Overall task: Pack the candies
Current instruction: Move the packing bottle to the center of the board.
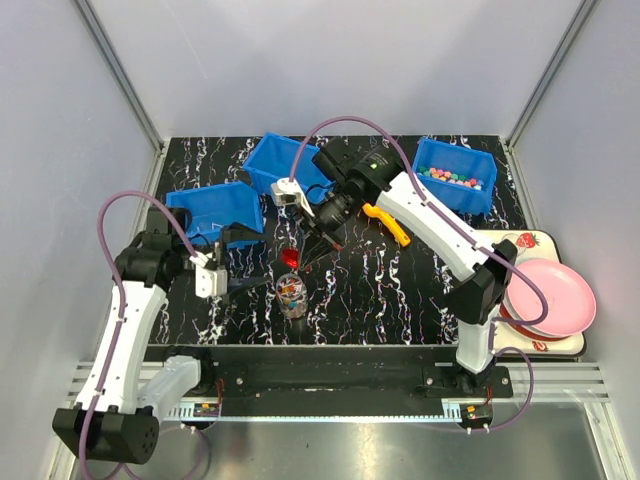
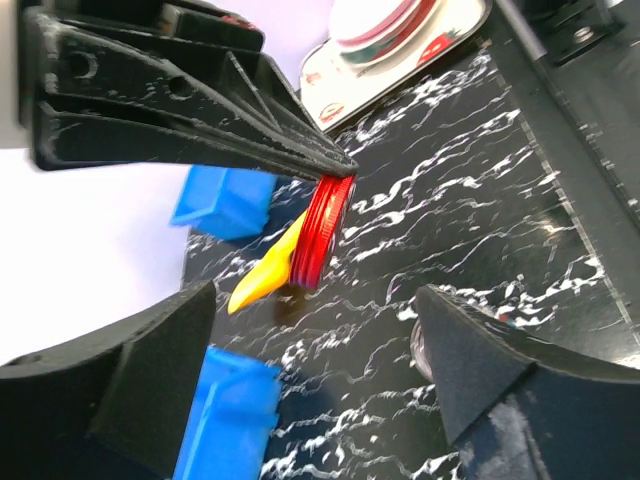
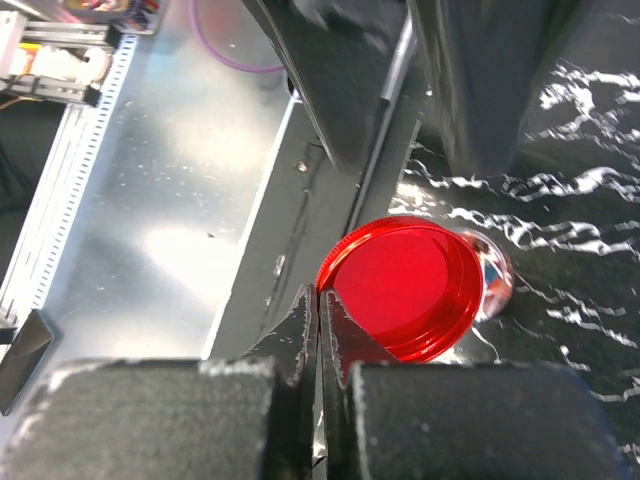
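The candies show as coloured pieces inside a small clear jar at the table's middle front, and as more candies in the far right blue bin. My right gripper is shut on the rim of a flat red lid and holds it on edge just above and behind the jar. The lid shows in the right wrist view between the closed tips, with the jar behind it. My left gripper is open and empty, higher than the jar, which its finger mostly hides. The lid hangs ahead of it.
A yellow scoop lies behind the right arm. Two blue bins stand at back left. A pink plate sits on a tray at the right edge.
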Tool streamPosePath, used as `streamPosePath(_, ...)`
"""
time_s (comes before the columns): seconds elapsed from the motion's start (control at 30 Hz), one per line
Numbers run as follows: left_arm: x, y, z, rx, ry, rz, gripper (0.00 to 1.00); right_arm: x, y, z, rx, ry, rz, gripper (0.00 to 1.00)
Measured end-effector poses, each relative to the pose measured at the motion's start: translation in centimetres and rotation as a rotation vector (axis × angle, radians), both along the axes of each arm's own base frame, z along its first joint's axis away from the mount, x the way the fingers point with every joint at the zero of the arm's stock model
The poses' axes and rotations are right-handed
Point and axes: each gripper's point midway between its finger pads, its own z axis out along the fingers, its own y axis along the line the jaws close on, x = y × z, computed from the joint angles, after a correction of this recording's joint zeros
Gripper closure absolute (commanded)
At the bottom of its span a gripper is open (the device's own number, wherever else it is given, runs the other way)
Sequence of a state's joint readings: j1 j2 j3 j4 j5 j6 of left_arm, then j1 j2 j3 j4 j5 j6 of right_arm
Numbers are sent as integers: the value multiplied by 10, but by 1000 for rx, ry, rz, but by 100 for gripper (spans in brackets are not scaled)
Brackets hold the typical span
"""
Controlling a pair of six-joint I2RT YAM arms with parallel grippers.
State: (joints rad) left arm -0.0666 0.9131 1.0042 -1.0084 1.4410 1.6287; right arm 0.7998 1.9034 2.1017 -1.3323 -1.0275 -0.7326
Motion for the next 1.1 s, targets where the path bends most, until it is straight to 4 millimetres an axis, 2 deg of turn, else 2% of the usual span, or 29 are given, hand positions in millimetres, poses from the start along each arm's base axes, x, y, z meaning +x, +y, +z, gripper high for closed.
streamPosePath(0.27, -8, -17, -8, 3, 37, -95, 21, -19, 9, 11, 38, 3, 59, 100)
streamPosePath(0.53, -7, -23, -16, 9, 84, -128, 36, -34, 14, 11, 37, 3, 98, 100)
streamPosePath(0.6, -9, -25, -16, 9, 83, -137, 44, -34, 14, 11, 36, 1, 97, 100)
streamPosePath(0.67, -10, -26, -16, 9, 84, -144, 62, -34, 14, 11, 36, 0, 97, 100)
streamPosePath(0.7, -11, -26, -16, 9, 86, -147, 68, -34, 14, 11, 36, -2, 96, 100)
streamPosePath(0.83, -13, -27, -15, 7, 87, -154, 73, -31, 14, 9, 28, -17, 89, 100)
streamPosePath(0.97, -15, -27, -15, 10, 87, -151, 85, -31, 14, 10, 27, -22, 87, 99)
streamPosePath(1.0, -16, -26, -15, 13, 90, -150, 87, -30, 14, 10, 27, -23, 86, 96)
streamPosePath(1.03, -18, -26, -16, 15, 94, -149, 92, -29, 14, 11, 26, -28, 83, 85)
streamPosePath(1.1, -19, -26, -16, 14, 95, -150, 93, -28, 13, 12, 20, -39, 74, 80)
